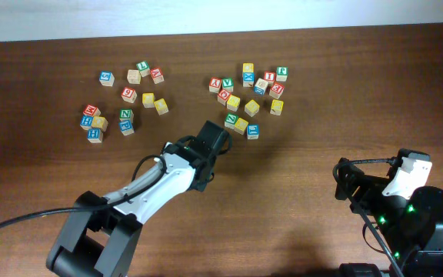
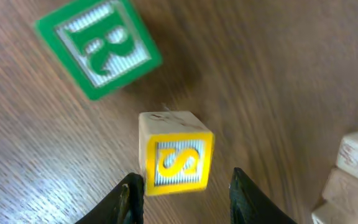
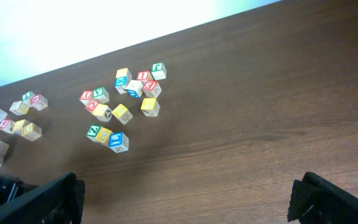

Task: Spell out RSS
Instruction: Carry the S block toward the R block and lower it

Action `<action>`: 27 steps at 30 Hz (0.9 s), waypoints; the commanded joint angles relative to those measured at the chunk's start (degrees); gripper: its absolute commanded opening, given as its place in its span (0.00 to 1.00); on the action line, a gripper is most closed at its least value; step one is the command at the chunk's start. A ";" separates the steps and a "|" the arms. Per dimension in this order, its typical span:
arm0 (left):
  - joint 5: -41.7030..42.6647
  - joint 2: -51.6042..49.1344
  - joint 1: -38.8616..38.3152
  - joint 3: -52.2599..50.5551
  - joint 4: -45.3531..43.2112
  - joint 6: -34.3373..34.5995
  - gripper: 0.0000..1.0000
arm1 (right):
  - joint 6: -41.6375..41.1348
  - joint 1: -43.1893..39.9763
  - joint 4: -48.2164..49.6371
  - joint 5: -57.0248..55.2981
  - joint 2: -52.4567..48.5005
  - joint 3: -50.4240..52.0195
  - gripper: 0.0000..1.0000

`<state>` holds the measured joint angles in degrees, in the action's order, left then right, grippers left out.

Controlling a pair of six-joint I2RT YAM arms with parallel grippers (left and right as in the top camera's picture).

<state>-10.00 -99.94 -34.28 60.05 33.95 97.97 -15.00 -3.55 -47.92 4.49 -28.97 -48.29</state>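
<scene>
Left gripper: jaws apart, flanking small wooden yellow S cube, seemingly not clamped.
Green wooden R cube: beyond fingertips, leftward.
Right gripper: jaws wide apart.

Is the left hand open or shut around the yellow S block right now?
Open: fingers of the left hand flank the yellow S block, bare table showing beside one finger.

place: robot lab, most likely | evidence: two robot arms mounted at one wood-grain tabletop, left arm, right arm | black cable runs off the left arm | small lettered cubes scattered | plain white wall behind
</scene>
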 commanded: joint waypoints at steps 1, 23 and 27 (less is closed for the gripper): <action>0.44 3.23 -0.17 4.26 1.27 -7.52 0.37 | -0.24 -0.07 0.17 -0.48 0.33 0.20 0.98; -4.35 0.09 3.17 6.54 4.70 -71.54 0.53 | -0.24 -0.07 0.17 -0.48 0.33 0.20 0.98; -2.45 -2.12 3.17 6.54 4.68 -74.99 0.52 | -0.24 -0.07 0.17 -0.48 0.33 0.20 0.98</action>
<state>-13.58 -100.64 -31.16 66.02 38.44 28.16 -15.03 -3.55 -47.90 4.47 -28.97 -48.29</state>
